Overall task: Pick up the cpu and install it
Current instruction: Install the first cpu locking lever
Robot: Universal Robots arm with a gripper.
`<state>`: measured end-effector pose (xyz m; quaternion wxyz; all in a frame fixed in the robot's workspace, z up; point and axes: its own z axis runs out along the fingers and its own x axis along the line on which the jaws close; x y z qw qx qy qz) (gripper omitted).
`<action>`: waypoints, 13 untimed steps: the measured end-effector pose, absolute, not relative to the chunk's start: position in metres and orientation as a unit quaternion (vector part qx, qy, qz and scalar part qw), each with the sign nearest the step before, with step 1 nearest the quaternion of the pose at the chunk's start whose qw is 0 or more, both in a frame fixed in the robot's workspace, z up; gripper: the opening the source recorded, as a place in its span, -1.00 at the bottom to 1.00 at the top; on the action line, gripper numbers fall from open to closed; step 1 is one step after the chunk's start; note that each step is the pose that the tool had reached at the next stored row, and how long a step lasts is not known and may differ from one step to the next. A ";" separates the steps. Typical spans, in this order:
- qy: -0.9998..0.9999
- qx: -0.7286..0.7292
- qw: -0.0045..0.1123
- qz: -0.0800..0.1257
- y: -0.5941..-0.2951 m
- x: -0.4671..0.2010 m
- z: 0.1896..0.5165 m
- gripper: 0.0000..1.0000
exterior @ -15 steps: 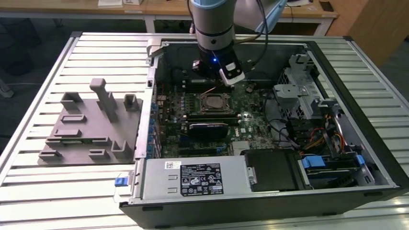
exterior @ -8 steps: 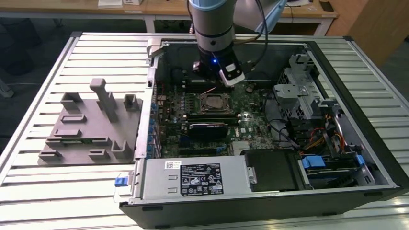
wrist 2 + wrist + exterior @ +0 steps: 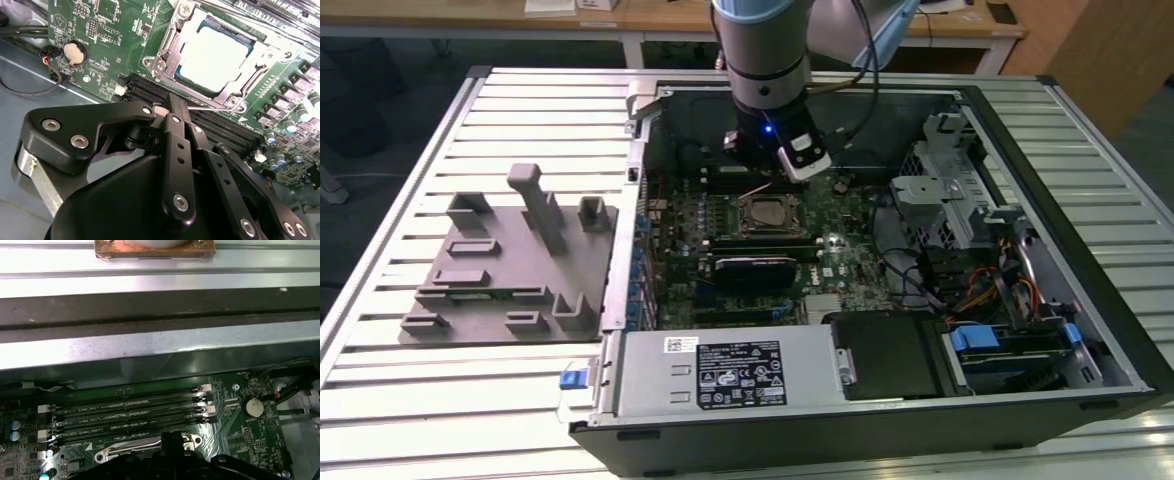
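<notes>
A grey moulded fixture (image 3: 507, 262) lies on the slatted table (image 3: 400, 400) at the exterior view's left. Beside it stands an open computer case (image 3: 881, 420). The arm's gripper (image 3: 176, 111) hovers over the motherboard (image 3: 847, 225), fingers (image 3: 176, 145) pressed together, holding nothing. The cpu (image 3: 216, 57) sits inside its socket frame (image 3: 165, 55), near the memory slots (image 3: 130, 410).

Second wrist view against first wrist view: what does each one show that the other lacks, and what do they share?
The second wrist view alone shows the cpu lying in its metal-framed socket. The first wrist view alone shows the case wall and a copper-edged block beyond it. Both wrist views show the memory slots, the round coin battery and the gripper, fingers together on nothing.
</notes>
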<state>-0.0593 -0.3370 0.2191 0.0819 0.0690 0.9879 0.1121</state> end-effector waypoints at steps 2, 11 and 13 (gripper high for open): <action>0.988 0.069 0.083 0.111 -0.337 -0.060 0.218 -0.79; 0.988 0.068 0.090 0.107 -0.334 -0.064 0.217 -0.79; 0.988 0.067 0.094 0.105 -0.333 -0.066 0.216 -0.79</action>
